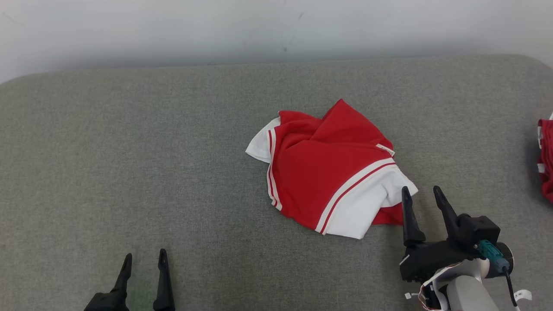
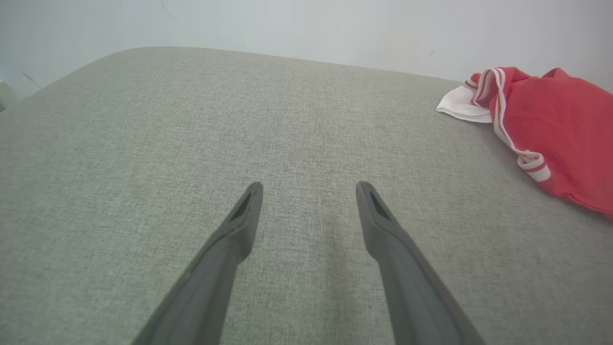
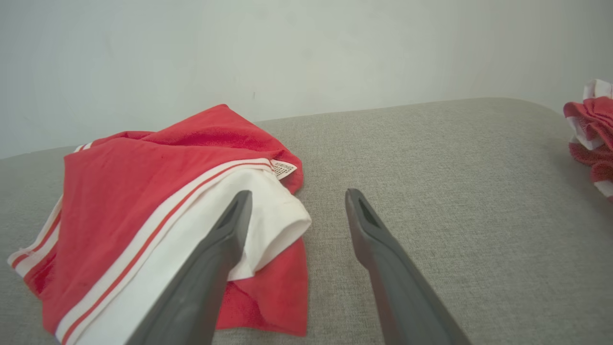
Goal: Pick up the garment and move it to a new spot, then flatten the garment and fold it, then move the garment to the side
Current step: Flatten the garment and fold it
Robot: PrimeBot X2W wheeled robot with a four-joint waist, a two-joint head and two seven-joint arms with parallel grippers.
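Note:
A crumpled red garment (image 1: 328, 168) with white panels and stripes lies a little right of the middle of the grey padded surface (image 1: 129, 151). It also shows at the right edge of the left wrist view (image 2: 550, 124) and on the left of the right wrist view (image 3: 143, 201). My right gripper (image 1: 422, 195) stands open at the garment's near right corner, its left finger over the white sleeve end (image 3: 282, 225), nothing held. My left gripper (image 1: 144, 259) is open at the lower left, well apart from the garment, over bare fabric (image 2: 309, 187).
A second red and white cloth (image 1: 545, 160) lies bunched at the far right edge of the surface, also seen in the right wrist view (image 3: 591, 129). A pale wall (image 1: 276, 30) runs along the far edge. Bare grey surface spreads left of the garment.

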